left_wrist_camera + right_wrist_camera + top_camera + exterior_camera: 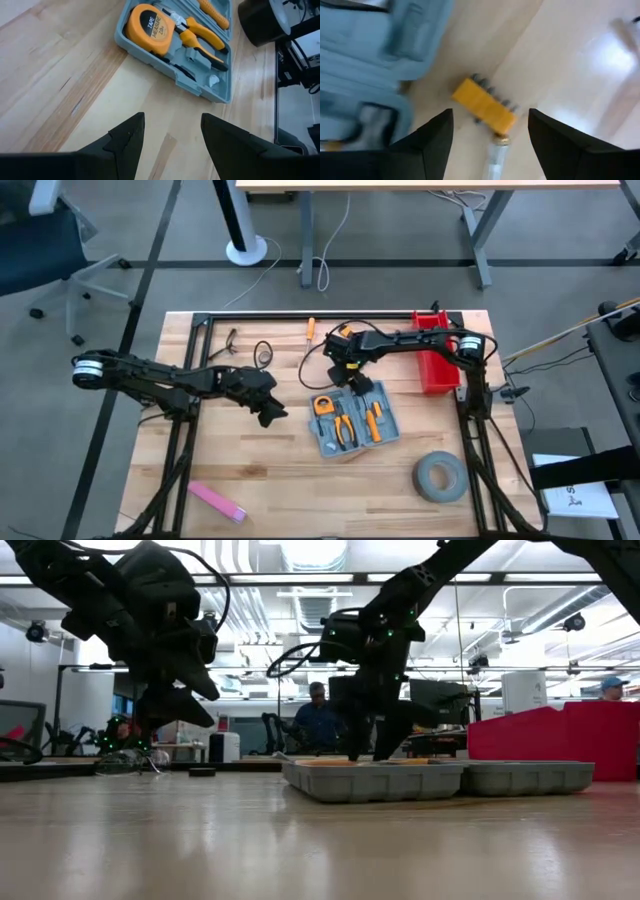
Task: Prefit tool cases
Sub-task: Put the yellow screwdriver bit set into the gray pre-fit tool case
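Tool case (352, 420) lies open mid-table (280, 470), tape measure (323, 406) and pliers (344, 425) seated in its recesses. Right end effector (358, 383) hangs at the case's far edge, fingers wide, holding nothing; a yellow block, probably a bit holder (484, 106), lies below it. Left end effector (272, 412) hovers just beside the case, wide, empty.

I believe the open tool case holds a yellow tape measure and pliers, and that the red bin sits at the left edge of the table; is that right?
Not quite. The red bin sits at the right edge of the table, beside the right arm's base, as the high view shows. The rest holds: the open tool case does hold a yellow tape measure and pliers.
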`<state>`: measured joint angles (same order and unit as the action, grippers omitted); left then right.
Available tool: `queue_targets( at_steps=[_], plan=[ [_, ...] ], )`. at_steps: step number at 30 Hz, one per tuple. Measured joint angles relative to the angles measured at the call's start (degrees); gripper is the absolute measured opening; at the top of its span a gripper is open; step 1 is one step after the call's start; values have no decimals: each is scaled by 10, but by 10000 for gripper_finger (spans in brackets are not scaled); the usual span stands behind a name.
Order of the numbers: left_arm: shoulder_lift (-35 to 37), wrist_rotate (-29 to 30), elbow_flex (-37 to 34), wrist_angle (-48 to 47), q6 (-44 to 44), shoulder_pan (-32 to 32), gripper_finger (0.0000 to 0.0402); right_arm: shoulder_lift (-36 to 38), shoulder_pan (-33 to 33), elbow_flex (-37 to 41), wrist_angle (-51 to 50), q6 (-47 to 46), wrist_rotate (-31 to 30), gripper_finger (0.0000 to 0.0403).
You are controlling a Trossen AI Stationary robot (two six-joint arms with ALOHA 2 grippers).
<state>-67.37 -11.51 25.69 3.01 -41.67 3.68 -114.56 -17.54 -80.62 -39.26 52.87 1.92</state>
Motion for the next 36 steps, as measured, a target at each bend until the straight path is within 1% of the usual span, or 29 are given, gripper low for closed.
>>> queue_targets(
  at_steps=[2,6,15,21,29,36],
  plan=[
    [0,0,0,3,1,0,204,0,0,8,26,22,-5,228],
    [0,0,0,4,1,0,204,0,2,10,46,33,-5,217],
    [0,0,0,4,1,0,204,0,6,11,45,23,-2,200],
    [0,0,0,4,0,0,204,0,8,2,55,-6,1,199],
    [0,0,0,4,-4,0,204,0,8,-3,25,-6,1,199],
    [0,-1,0,4,3,0,204,-5,8,-1,45,2,0,199]
  ],
)
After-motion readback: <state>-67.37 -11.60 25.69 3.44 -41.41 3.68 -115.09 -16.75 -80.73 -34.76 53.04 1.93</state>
